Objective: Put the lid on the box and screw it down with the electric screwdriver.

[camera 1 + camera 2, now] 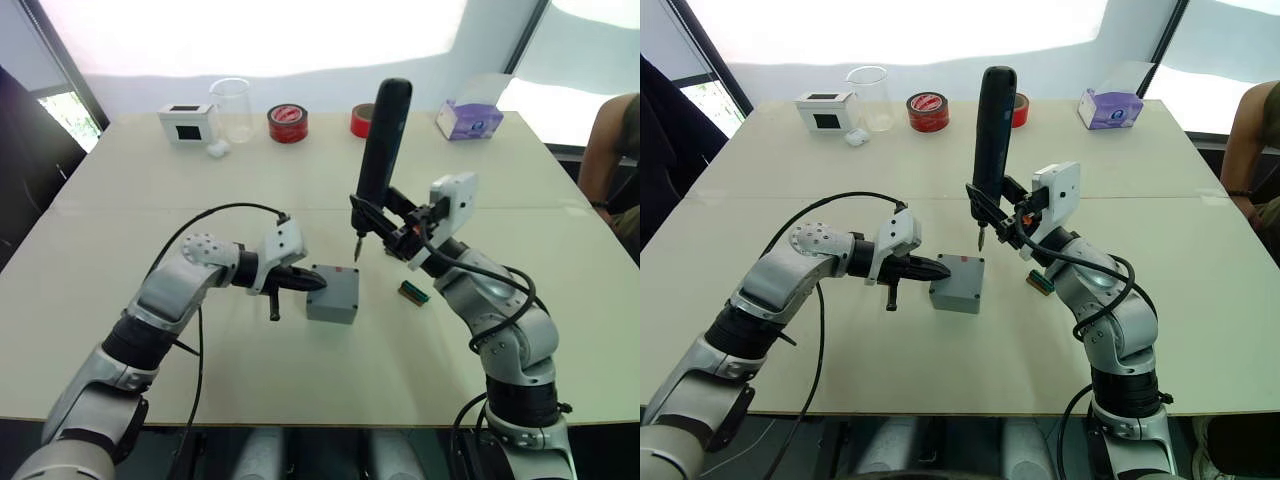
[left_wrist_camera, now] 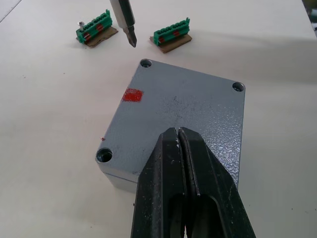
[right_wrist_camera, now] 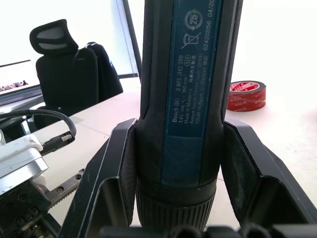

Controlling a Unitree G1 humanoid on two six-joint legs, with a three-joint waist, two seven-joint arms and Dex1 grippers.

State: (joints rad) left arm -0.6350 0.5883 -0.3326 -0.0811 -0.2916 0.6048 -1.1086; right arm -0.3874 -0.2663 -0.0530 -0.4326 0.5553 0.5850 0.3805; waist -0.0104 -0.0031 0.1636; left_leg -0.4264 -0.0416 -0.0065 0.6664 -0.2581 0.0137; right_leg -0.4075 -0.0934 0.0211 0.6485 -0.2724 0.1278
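Grey lid (image 2: 178, 121) on box (image 1: 332, 306) w/ left gripper (image 2: 179, 136) clenched (pressing it); right gripper (image 3: 176, 163) grasping electric screwdriver (image 1: 380, 145).

Box (image 1: 333, 305) interior hidden under the lid (image 2: 183, 114); one corner screw hole covered by the left gripper (image 2: 179, 136). Electric screwdriver (image 3: 185, 99) cut off at the top edge in the right wrist view, bit hidden there. Small green parts (image 2: 171, 34) look like terminal blocks. Person (image 1: 618, 150) cut off at the edge.
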